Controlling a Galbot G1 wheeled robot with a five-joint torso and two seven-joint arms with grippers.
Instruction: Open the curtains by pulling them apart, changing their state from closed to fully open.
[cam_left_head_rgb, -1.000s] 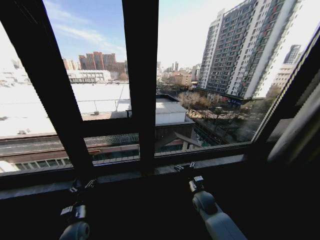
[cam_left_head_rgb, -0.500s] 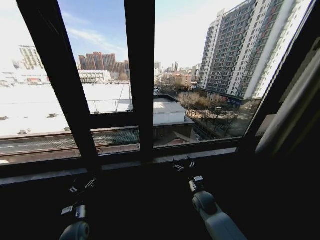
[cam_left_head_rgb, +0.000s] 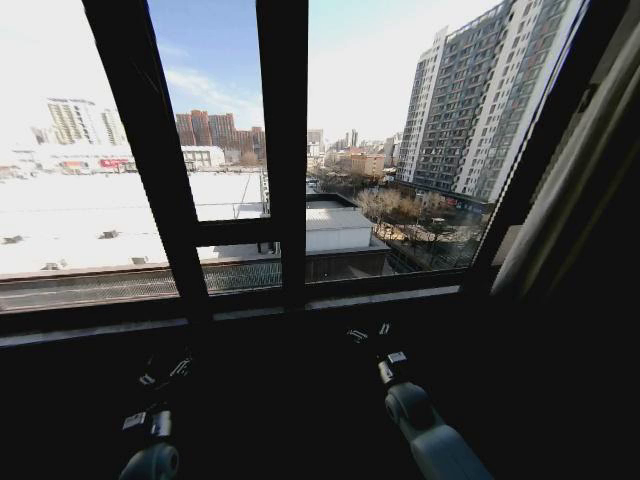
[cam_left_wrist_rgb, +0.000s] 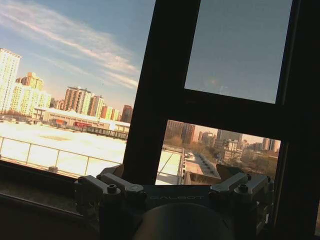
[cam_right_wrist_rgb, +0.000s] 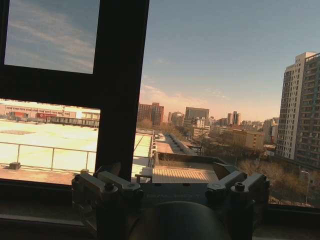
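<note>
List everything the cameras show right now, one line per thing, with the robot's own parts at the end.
curtains: one pale gathered panel visible, far right edge of the window in the head view, pulled aside.
window frame bars: black, several uprights and crossbars, across the middle of the glass.
window sill: one, dark with a pale strip, below the glass.
tower block: one, grey, outside on the right.
low rooftops: several, pale, outside on the left.
left gripper: one, dark, low at left below the sill, open, holding nothing.
right gripper: one, dark on a pale grey arm, low near centre below the sill, open, holding nothing.
</note>
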